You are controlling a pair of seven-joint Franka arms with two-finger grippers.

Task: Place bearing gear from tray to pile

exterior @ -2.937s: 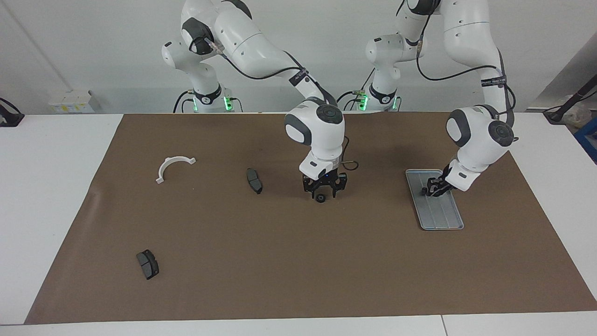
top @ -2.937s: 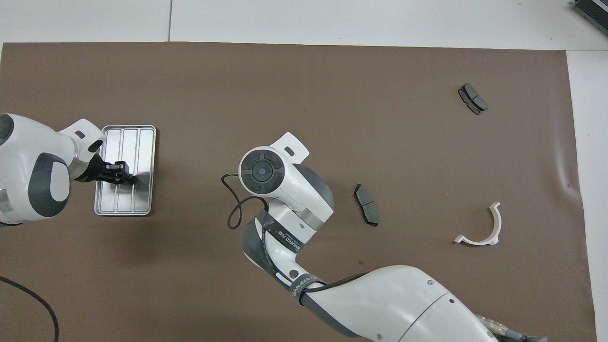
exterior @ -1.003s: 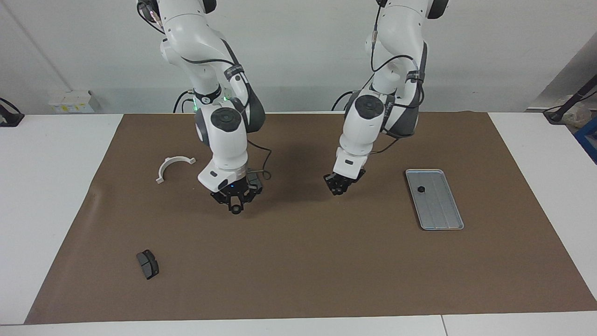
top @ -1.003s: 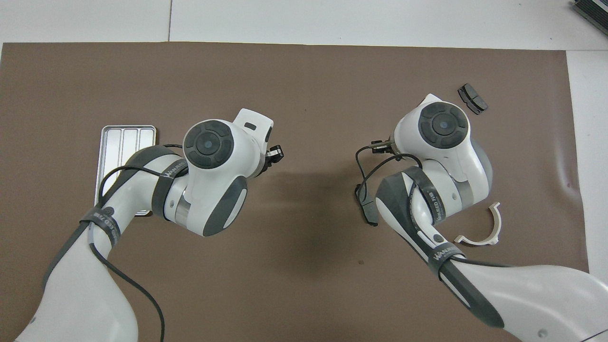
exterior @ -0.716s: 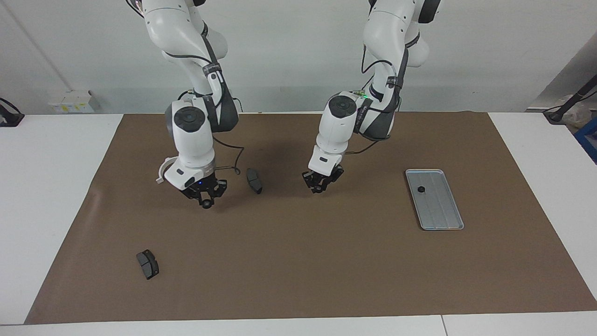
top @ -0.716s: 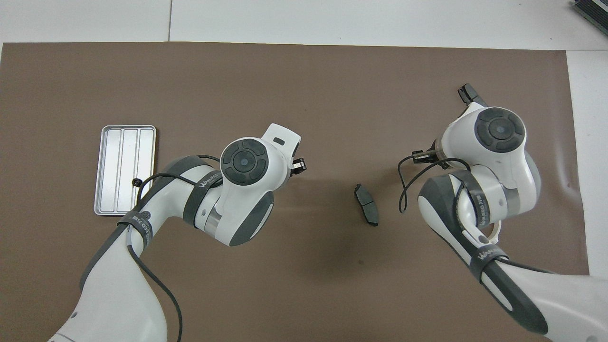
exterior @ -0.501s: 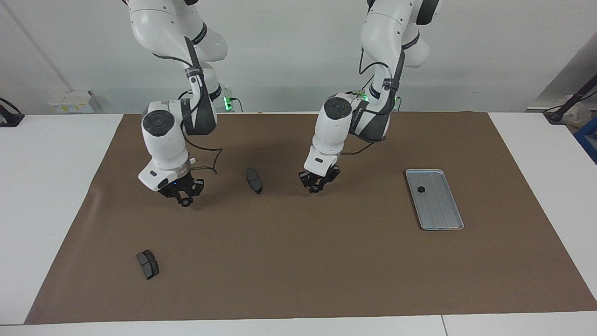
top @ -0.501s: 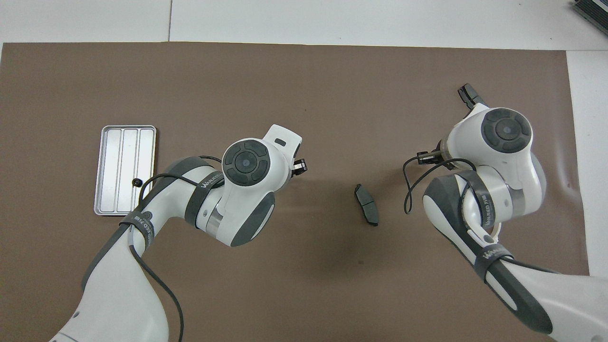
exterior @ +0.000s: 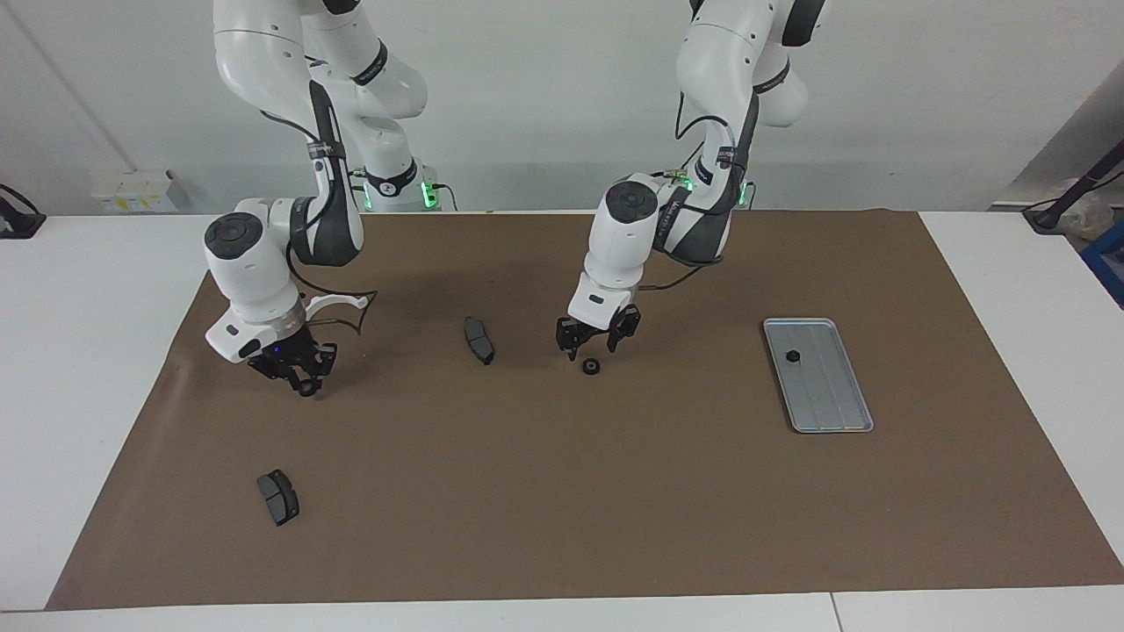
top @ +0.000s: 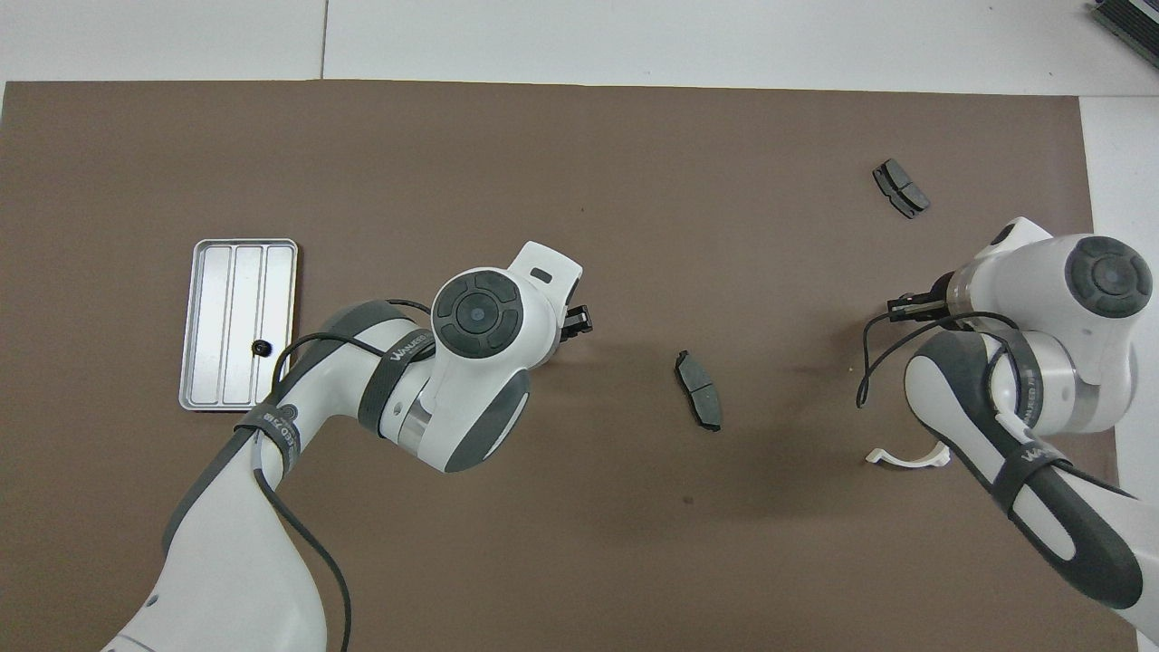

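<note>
The silver tray lies toward the left arm's end of the mat, with one small black bearing gear on it; the overhead view shows the tray and that gear. My left gripper is open just above a second bearing gear, which lies on the mat beside a brake pad. My right gripper is shut on a third black gear, low over the mat beside the white half-ring bracket. In the overhead view the arms hide both of these gears.
A second brake pad lies farthest from the robots at the right arm's end, also in the overhead view. The middle pad and part of the bracket show there too. A brown mat covers the table.
My left gripper has opened and its gear now lies on the mat under it. My right gripper has carried its gear farther toward the right arm's end, level with the bracket.
</note>
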